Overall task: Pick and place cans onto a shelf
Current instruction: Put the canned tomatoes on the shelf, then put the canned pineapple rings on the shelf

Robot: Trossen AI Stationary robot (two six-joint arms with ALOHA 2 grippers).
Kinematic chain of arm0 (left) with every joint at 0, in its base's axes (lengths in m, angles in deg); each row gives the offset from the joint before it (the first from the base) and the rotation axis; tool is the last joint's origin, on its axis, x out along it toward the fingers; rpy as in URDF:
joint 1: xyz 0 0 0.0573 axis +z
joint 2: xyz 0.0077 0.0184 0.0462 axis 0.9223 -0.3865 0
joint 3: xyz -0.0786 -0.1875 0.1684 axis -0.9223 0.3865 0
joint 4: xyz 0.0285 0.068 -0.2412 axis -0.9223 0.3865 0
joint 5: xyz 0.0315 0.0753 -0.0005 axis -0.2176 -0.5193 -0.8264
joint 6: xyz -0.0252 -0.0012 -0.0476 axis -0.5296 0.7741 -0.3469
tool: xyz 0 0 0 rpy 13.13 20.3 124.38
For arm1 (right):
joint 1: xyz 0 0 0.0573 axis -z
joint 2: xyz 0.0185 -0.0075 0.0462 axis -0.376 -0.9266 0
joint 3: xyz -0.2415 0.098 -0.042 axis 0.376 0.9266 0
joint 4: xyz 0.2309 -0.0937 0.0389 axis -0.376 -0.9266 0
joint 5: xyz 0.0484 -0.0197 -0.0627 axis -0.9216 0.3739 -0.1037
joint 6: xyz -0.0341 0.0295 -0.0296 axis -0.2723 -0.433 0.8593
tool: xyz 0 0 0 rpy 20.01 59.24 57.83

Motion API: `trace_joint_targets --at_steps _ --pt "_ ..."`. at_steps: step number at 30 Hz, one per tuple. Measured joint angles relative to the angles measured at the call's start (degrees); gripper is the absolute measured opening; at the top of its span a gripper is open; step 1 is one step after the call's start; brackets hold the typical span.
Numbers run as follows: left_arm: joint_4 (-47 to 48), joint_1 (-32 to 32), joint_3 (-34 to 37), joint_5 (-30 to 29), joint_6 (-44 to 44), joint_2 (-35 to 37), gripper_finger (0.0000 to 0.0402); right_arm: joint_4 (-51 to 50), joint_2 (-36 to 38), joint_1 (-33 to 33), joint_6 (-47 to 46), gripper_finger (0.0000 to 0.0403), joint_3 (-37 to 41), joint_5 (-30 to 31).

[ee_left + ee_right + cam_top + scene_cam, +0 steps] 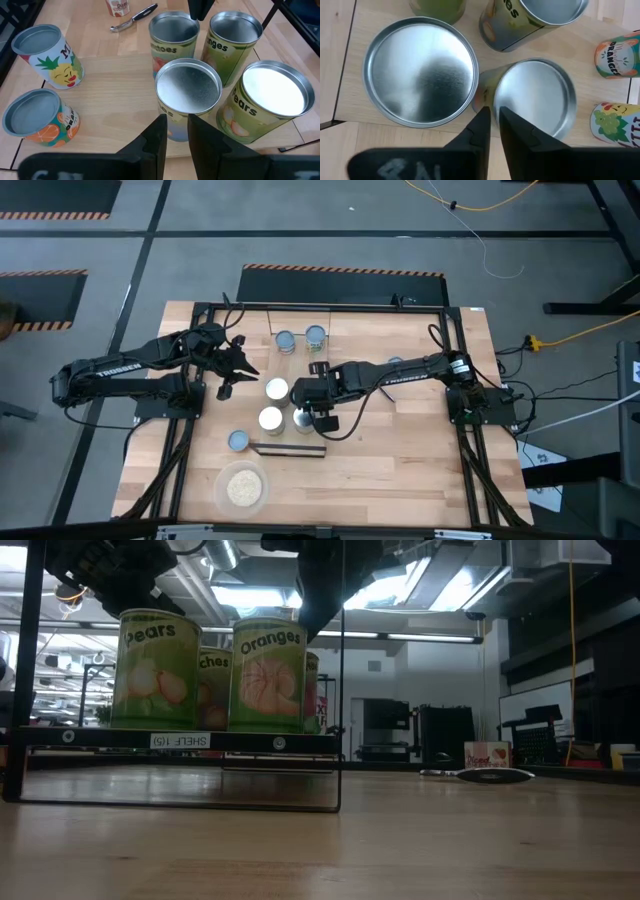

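Observation:
Four cans stand upright in a cluster on the shelf (180, 740), whose dark front strip (288, 449) shows in the high view. Among them are the Pears can (155, 665) and the Oranges can (268, 675). My right gripper (493, 114) is shut above the cluster, over the gap between two silvery can tops (422, 75) (535, 95). My left gripper (176, 125) is part open and empty. It is in the air left of the cluster, facing the nearest can (187, 92). Two more cans (285, 340) (315, 335) stand on the shelf at its far end, and one on the table near the left of the strip. My right gripper's shut fingertips (482, 117) point down at the gap between two can rims. I cannot tell whether they touch either can.
A round dish of beige grains (243, 487) sits near the table's front edge. A can opener (135, 17) and a small red-labelled can (117, 6) lie toward the table's right. A black frame (330, 307) rims the table.

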Motion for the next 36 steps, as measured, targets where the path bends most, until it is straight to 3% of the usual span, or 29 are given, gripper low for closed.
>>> trace_joint_targets --at_steps 16,24,28,33,36 --pt "0.0 0.0 0.0 0.0 -0.1 0.0 0.0070 -0.8 0.2 0.0 0.0 0.0052 0.0 0.1" --pt "3.5 -0.6 0.0 0.0 -9.7 0.1 0.0070 -6.7 5.2 -2.3 -3.3 0.0052 -0.1 0.5" --pt "5.5 -4.0 0.0 0.0 -15.6 0.1 0.0070 -10.6 7.4 -3.8 -6.1 0.0052 -0.1 0.9" --pt "7.1 -10.9 0.0 -0.5 -23.9 0.0 0.0070 -16.7 7.6 -6.5 -10.6 0.0052 -0.1 7.9" --pt "7.1 -15.7 0.0 -3.8 -28.1 0.0 0.0070 -19.6 7.6 -8.0 -12.4 0.0052 -0.1 9.6"
